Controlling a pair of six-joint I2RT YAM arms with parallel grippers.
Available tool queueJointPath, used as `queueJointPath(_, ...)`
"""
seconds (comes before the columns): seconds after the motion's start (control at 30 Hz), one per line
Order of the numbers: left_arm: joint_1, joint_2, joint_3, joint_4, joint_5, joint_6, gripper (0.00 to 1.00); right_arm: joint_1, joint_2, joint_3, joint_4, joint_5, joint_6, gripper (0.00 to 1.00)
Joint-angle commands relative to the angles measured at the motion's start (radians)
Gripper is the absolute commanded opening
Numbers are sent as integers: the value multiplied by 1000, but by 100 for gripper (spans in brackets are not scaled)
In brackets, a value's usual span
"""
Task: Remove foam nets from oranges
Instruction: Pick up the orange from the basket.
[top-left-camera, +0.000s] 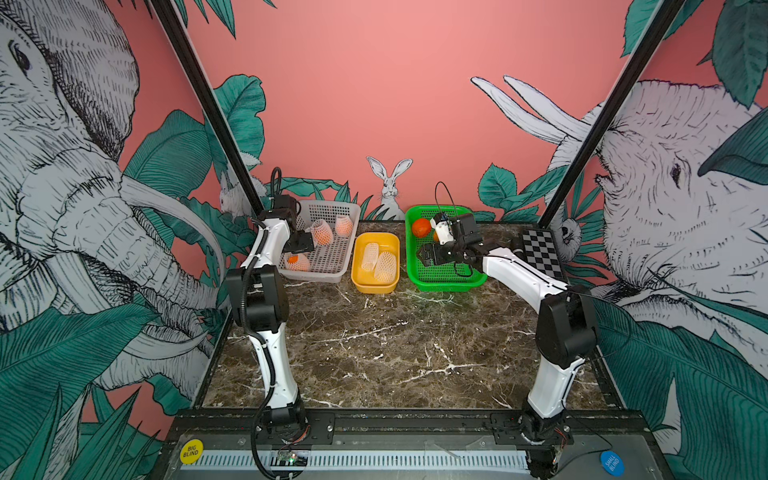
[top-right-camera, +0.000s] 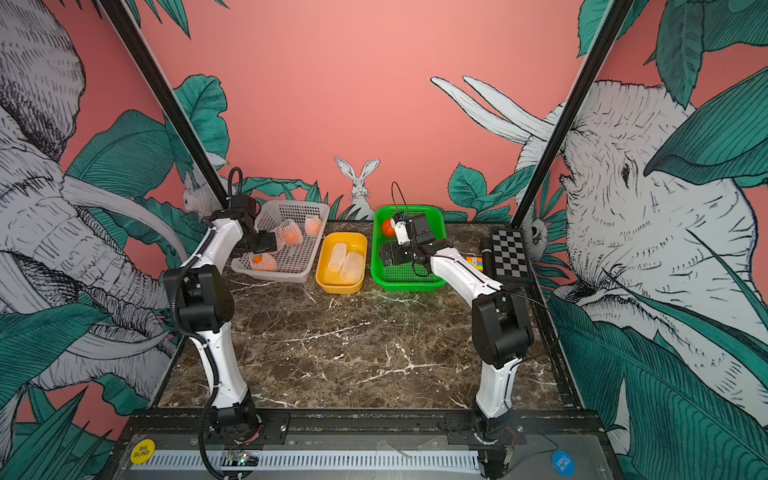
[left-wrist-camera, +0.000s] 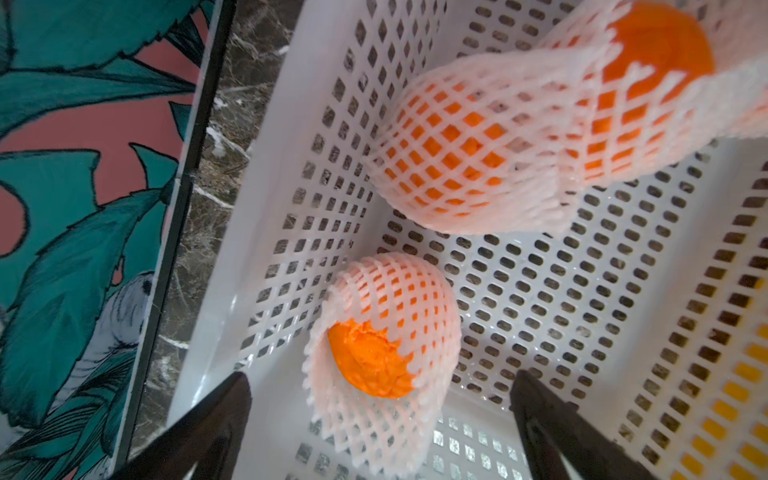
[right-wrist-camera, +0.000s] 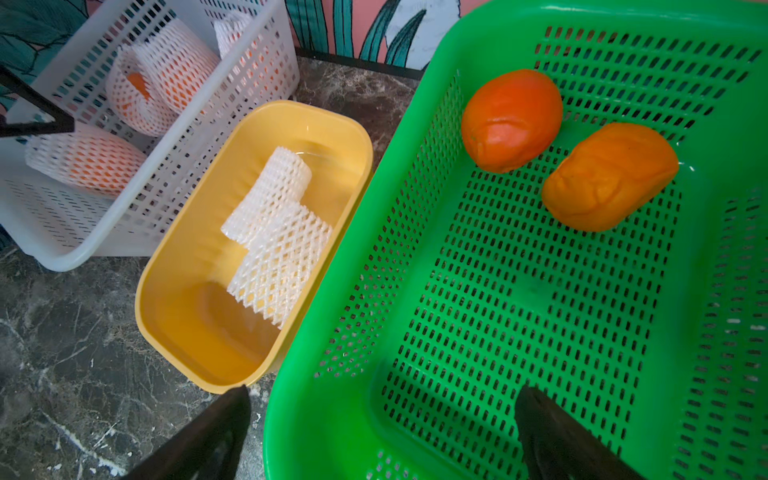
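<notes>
Left gripper (left-wrist-camera: 380, 376): jaws spread, empty, above netted oranges (left-wrist-camera: 453, 166) in white basket (left-wrist-camera: 582, 291). Right gripper (right-wrist-camera: 384, 390): jaws spread, empty, over green basket (right-wrist-camera: 498, 291) with 2 bare oranges (right-wrist-camera: 511, 120). 2 foam nets (right-wrist-camera: 282, 232) lie in yellow tub (right-wrist-camera: 199, 316).

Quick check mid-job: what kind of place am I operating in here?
Probably a staged robot test booth, not a real kitchen: printed jungle-mural walls, a marble-look tabletop inside a black frame, and a checkerboard calibration board at the table's edge.
</notes>
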Motion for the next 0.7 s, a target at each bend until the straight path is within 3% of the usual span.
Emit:
queueJointPath(0.0, 0, -15, -16, -21, 21, -18, 99, -1, -15, 22, 17, -10, 4, 99)
queueJointPath(0.67, 2, 105, 3, -5, 44, -25, 93, 0, 16, 42, 6, -20, 4, 99)
